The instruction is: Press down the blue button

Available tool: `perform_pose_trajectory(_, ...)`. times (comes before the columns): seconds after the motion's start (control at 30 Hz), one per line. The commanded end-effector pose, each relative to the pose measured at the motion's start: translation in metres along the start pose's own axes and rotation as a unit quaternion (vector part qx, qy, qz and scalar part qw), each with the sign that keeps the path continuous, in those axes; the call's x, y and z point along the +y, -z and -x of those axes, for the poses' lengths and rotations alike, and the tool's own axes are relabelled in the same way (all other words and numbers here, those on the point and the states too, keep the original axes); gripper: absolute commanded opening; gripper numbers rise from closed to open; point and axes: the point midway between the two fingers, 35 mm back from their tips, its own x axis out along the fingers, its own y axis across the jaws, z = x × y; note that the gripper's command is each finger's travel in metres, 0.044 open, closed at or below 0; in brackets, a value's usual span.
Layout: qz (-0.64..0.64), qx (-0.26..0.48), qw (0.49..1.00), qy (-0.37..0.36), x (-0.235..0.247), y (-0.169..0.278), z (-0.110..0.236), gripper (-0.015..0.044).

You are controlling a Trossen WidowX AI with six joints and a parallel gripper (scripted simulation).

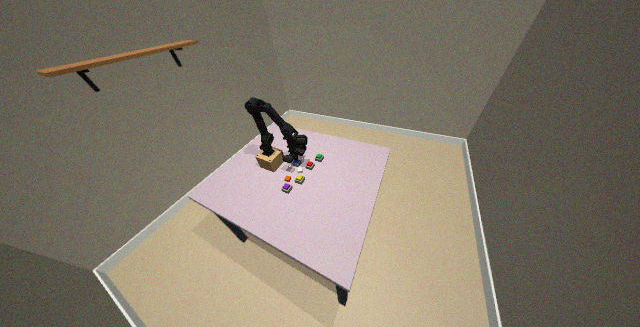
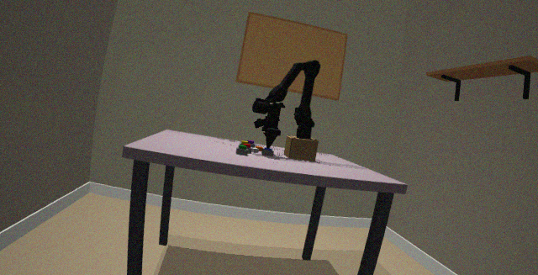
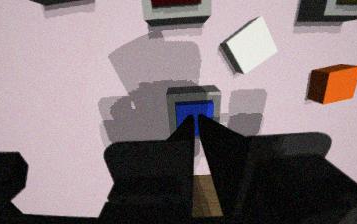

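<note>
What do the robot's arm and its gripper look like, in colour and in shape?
The slim jointed black arm is dark all over, with no visible markings or loose cables. It stands on a tan box-shaped base. The black parallel-jaw gripper has two flat fingers that taper to narrow points.

Wrist view: blue button (image 3: pixel 195 112) sits frame centre on the worktop (image 3: pixel 54 90), jaws tips just over its lower edge, nearly together. White block (image 3: pixel 251 45) upper right of it, tilted; orange block (image 3: pixel 336 82) further right. Red button (image 3: pixel 176 9) at top edge, above the blue one. Top view: arm base box (image 1: pixel 270 160) left of the button cluster.
</note>
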Motion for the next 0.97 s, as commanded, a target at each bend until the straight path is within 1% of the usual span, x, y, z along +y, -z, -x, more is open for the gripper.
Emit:
perform_pose_trajectory(0.0, 0.003, 0.003, 1.000, -0.001, 0.000, 0.002, -0.001, 0.0020)
perform_pose_trajectory(0.07, 0.001, 0.001, 1.000, 0.000, 0.000, 0.000, 0.007, 0.0020)
perform_pose_trajectory(0.17, 0.003, 0.003, 1.000, -0.001, 0.000, 0.001, 0.030, 0.0020)
perform_pose_trajectory(0.27, 0.003, 0.003, 1.000, -0.002, 0.000, 0.001, 0.032, 0.0020)
perform_pose_trajectory(0.33, 0.003, 0.003, 1.000, -0.002, 0.006, -0.004, 0.036, 0.0072)
perform_pose_trajectory(0.4, 0.003, 0.003, 1.000, -0.002, 0.023, -0.017, 0.046, 0.0125)
perform_pose_trajectory(0.57, 0.003, 0.002, 1.000, -0.005, 0.077, -0.046, 0.071, 0.0256)
perform_pose_trajectory(0.73, 0.002, 0.001, 1.000, -0.008, 0.136, -0.058, 0.094, 0.0388)
perform_pose_trajectory(0.77, 0.002, 0.001, 1.000, -0.008, 0.143, -0.059, 0.096, 0.0400)
perform_pose_trajectory(0.93, 0.002, 0.001, 1.000, -0.008, 0.145, -0.059, 0.096, 0.0400)
